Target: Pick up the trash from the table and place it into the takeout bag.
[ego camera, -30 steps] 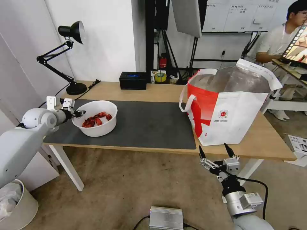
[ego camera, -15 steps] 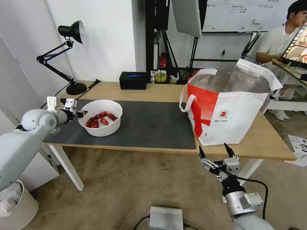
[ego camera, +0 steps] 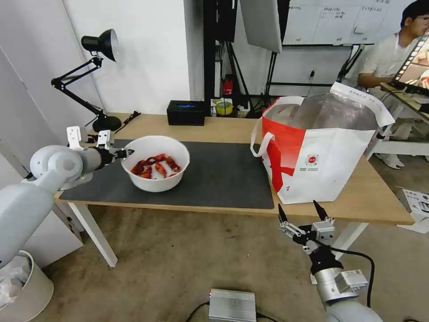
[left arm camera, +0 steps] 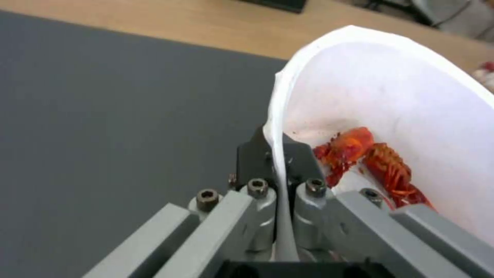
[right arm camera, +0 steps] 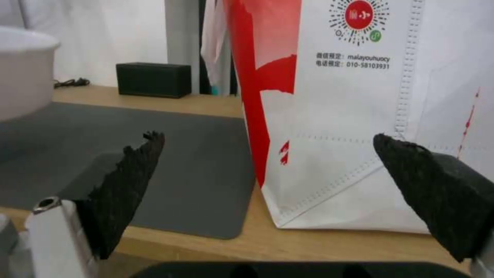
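Your left claw [ego camera: 126, 152] pinches the left rim of the white bowl [ego camera: 156, 162], which sits above the dark grey mat [ego camera: 214, 179] at the left half of the tabletop [ego camera: 375, 197], well apart from the takeout bag [ego camera: 321, 152] standing at the right end. The left wrist view gives you what the head view cannot: the thin white wall of the bowl [left arm camera: 391, 96] runs between the two dark pads [left arm camera: 252, 154], one outside and one inside, with ridged red shells [left arm camera: 370, 162] heaped just past the inner pad. Whether the bowl's base touches the mat is not clear from either view. Your right claw [ego camera: 301, 213] hangs in front of the near edge of the tabletop with its pointed black fingers [right arm camera: 129, 173] spread wide, holding nothing. Its wrist view shows the bag's stitched white fabric and red panel [right arm camera: 257, 77] close up, a round red logo [right arm camera: 359, 17], and a black rectangular box [right arm camera: 153, 79] at the back.
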Tool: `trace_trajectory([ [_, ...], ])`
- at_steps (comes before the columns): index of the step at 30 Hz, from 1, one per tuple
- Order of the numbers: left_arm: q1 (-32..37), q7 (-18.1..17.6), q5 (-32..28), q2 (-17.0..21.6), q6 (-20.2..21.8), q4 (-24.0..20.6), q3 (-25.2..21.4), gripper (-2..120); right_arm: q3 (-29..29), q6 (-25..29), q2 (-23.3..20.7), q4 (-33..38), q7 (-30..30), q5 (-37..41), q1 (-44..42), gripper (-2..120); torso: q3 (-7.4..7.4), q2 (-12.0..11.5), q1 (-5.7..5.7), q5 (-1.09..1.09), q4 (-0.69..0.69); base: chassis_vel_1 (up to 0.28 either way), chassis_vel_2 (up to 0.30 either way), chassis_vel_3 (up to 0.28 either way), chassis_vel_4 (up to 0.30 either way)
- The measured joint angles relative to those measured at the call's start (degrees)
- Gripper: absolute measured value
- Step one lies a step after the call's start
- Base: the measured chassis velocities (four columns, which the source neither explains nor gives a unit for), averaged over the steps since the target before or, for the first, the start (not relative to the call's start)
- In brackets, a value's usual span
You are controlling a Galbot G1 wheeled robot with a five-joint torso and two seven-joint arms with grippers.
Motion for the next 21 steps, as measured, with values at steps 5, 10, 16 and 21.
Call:
trace_trajectory([
  [5,-1.3,-3.5,-4.4,-0.8,0.0,-3.2,-0.1,0,0.0,0.0,0.0,0.0,0.0,0.0,0.0,100,0.00,0.0,0.00,0.00,0.01,0.000,0.000,0.000,0.000],
  [10,-5.6,-6.7,-8.6,-2.0,0.0,-6.0,1.3,0,0.0,0.0,0.0,0.0,0.0,0.0,0.0,100,0.00,0.0,0.00,0.00,0.01,0.000,0.000,0.000,0.000],
  [16,-12.4,-8.8,-11.0,-4.0,0.4,-6.5,4.6,0,0.0,0.0,0.0,0.0,0.0,0.0,0.0,100,0.00,0.0,0.00,0.00,0.01,0.000,0.000,0.000,0.000],
  [21,-18.8,-10.5,-12.6,-6.8,0.5,-6.0,9.8,0,0.0,0.0,0.0,0.0,0.0,0.0,0.0,100,0.00,0.0,0.00,0.00,0.01,0.000,0.000,0.000,0.000],
])
